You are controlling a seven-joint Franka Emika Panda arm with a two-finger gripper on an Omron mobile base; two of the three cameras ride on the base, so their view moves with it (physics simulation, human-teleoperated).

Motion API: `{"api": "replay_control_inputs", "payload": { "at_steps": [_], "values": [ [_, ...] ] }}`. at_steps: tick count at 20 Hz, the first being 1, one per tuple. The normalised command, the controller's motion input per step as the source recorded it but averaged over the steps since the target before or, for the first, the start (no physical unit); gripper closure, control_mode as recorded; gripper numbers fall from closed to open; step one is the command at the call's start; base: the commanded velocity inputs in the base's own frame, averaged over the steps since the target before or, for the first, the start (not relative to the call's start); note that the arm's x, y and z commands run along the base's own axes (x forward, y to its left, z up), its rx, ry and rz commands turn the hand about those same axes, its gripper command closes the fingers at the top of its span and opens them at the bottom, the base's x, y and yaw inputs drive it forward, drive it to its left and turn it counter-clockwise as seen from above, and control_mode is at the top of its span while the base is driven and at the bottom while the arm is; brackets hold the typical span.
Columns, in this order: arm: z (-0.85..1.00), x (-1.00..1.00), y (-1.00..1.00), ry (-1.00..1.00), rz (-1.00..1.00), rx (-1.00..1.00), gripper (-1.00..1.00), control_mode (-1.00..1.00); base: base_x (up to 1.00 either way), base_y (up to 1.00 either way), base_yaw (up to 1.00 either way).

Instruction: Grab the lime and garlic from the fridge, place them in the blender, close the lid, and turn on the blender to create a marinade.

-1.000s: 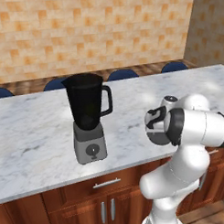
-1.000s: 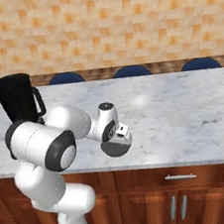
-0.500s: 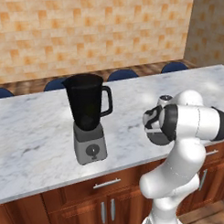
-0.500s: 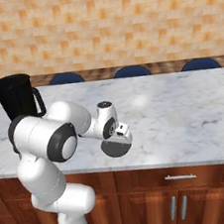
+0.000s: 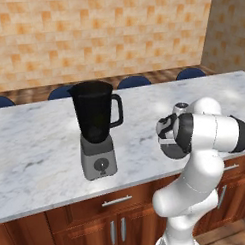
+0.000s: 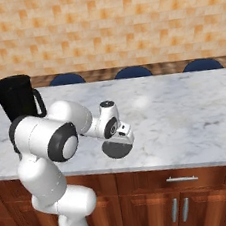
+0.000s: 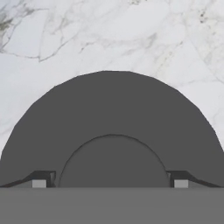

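One flat round dark-grey lid (image 7: 112, 131) lies on the white marble surface (image 6: 185, 110), right of the black blender jug (image 5: 94, 115). The hand (image 7: 112, 186) straddles its raised centre; whether clenched, I cannot tell. Grip squarely, lift level, then centre it over the jug.

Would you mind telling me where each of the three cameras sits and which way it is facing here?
Left base view: behind the arm to its left, looking forward and down over the marble counter at the blender; the white arm rises at lower right.
Right base view: behind the arm to its right, same counter; the arm rises at lower left, the gripper over the lid.
Hand view: on the hand, looking down at the lid, fingertips astride its raised centre.
Both base views share blender, counter and blue chairs.
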Motion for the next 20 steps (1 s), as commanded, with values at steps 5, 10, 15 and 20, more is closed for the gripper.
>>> {"api": "replay_control_inputs", "payload": {
  "at_steps": [5,10,15,20],
  "values": [
    [-0.25,-0.03,-0.02,-0.01,0.00,0.03,1.00,-1.00,0.00,0.00,0.00],
    [-0.07,-0.23,-0.19,-0.11,0.00,0.05,1.00,-1.00,0.00,0.00,0.00],
    [0.12,-0.01,0.08,0.00,-0.02,0.00,1.00,-1.00,0.00,0.00,0.00],
    [1.00,-0.11,0.04,-0.08,-0.02,0.00,1.00,-1.00,0.00,0.00,0.00]
  ]
}}
